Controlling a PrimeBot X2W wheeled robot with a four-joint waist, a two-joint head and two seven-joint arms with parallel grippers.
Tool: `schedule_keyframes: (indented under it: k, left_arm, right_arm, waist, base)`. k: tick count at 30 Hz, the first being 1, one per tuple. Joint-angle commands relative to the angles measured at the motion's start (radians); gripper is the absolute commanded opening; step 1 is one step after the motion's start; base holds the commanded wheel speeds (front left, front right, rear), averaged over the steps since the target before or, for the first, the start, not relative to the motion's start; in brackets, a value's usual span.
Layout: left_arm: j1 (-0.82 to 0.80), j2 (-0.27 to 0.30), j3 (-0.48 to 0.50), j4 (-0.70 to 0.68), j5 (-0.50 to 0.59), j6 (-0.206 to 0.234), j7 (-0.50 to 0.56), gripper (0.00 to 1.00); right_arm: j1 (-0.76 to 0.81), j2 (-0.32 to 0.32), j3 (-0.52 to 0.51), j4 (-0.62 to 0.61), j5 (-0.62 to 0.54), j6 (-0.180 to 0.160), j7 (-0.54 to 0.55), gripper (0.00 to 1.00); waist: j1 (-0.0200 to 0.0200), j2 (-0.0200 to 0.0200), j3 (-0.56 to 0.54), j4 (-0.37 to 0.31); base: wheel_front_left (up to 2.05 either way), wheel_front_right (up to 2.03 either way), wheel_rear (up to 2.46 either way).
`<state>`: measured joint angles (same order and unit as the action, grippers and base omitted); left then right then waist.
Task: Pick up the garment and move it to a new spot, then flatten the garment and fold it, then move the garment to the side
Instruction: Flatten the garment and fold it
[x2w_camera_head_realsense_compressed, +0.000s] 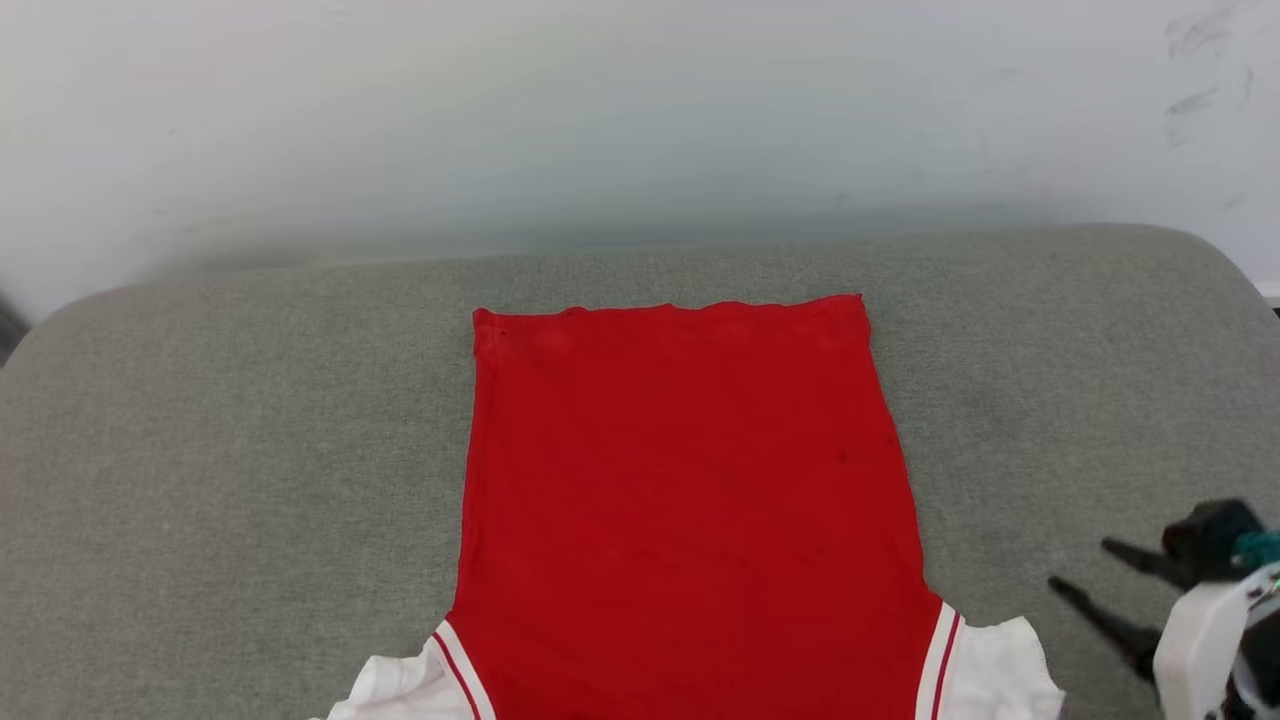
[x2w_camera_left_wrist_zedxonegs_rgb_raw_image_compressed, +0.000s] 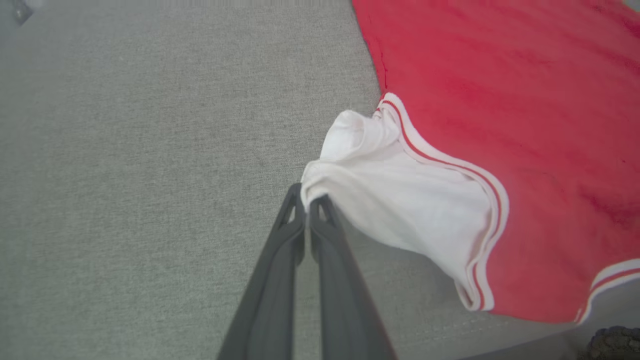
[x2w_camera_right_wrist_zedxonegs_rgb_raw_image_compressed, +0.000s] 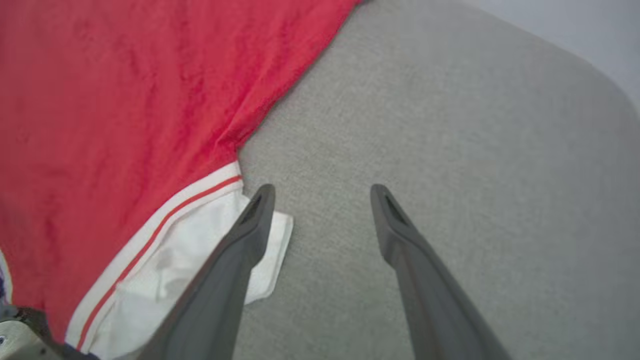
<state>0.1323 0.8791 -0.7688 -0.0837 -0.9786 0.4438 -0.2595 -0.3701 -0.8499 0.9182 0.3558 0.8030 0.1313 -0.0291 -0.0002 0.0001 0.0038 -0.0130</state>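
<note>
Clearly the garment (x2w_camera_head_realsense_compressed: 690, 480) lies spread on the grey cushion (x2w_camera_head_realsense_compressed: 230, 420), plain red side up, with its hem toward the wall and both white sleeves at the near edge of the head view. The left claw (x2w_camera_left_wrist_zedxonegs_rgb_raw_image_compressed: 307, 200) is clenched on the outer edge of the left sleeve (x2w_camera_left_wrist_zedxonegs_rgb_raw_image_compressed: 400, 200), which is gathered in a small bunch at the tips. The right claw (x2w_camera_right_wrist_zedxonegs_rgb_raw_image_compressed: 322, 192) is released, jaws well apart. One finger (x2w_camera_right_wrist_zedxonegs_rgb_raw_image_compressed: 250, 235) is over the corner of the right sleeve (x2w_camera_right_wrist_zedxonegs_rgb_raw_image_compressed: 165, 270), the other above bare cushion, and it holds nothing. I judge the cloth to be light and soft, without stiffness: it will sag and wrinkle where unsupported, and may drag on the rough cushion. For folding, a good hold seems a pinch at the sleeve edge or shoulder seam on both sides, so the body lifts evenly.
</note>
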Motion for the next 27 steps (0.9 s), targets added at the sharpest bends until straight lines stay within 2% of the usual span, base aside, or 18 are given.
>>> schedule_keyframes:
  k: [1, 7, 12, 17, 27]
  left_arm:
    - [-0.017, 0.002, 0.004, -0.009, 0.007, 0.007, -0.005, 0.00]
    - [-0.047, -0.008, 0.018, -0.063, 0.055, 0.033, -0.006, 0.00]
    - [-0.097, -0.012, 0.017, -0.098, 0.102, 0.042, -0.006, 0.00]
    - [-0.160, -0.031, 0.007, -0.120, 0.145, 0.037, -0.001, 0.00]
    - [-0.292, -0.093, -0.014, -0.124, 0.223, 0.013, -0.001, 0.00]
  right_arm:
    - [-0.030, -0.013, -0.029, -0.006, -0.013, -0.001, 0.002, 1.00]
    - [-0.140, -0.028, -0.232, -0.069, -0.087, -0.001, 0.044, 1.00]
    - [-0.305, -0.002, -0.334, -0.111, -0.115, -0.001, 0.165, 1.00]
    - [-0.483, 0.019, -0.335, -0.079, -0.058, -0.001, 0.428, 1.00]
    - [-0.797, 0.058, -0.230, 0.034, 0.051, -0.001, 1.020, 1.00]
  waist:
    - [0.0002, -0.0001, 0.008, 0.002]
    - [0.0002, -0.0001, 0.061, 0.028]
    - [0.0002, -0.0001, 0.145, 0.066]
    - [0.0002, -0.0001, 0.242, 0.114]
    - [0.0002, -0.0001, 0.434, 0.208]
  base:
    - [0.00, 0.00, 0.00]
    - [0.00, 0.00, 0.00]
    - [0.00, 0.00, 0.00]
    - [0.00, 0.00, 0.00]
    - [0.00, 0.00, 0.00]
